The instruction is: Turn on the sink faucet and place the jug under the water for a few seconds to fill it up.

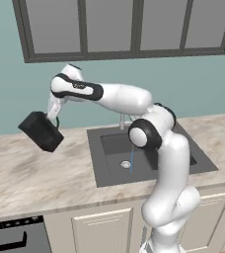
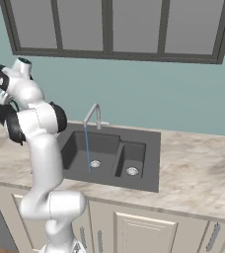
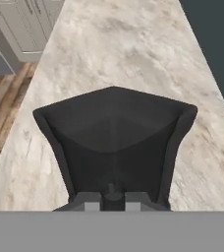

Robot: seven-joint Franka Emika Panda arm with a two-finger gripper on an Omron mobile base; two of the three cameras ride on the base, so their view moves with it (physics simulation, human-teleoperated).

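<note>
The hand, clamped on the matte black faceted jug above the marble counter, should carry it level under the thin blue water.

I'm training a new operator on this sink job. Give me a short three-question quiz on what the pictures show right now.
1. True or false: water is running from the faucet.
2. Where is the jug: A) in the sink, B) held tilted above the counter left of the sink, C) standing on the counter?
3. What is the pincer shut on?

Key: 1 true; 2 B; 3 the jug, at its handle.
</note>
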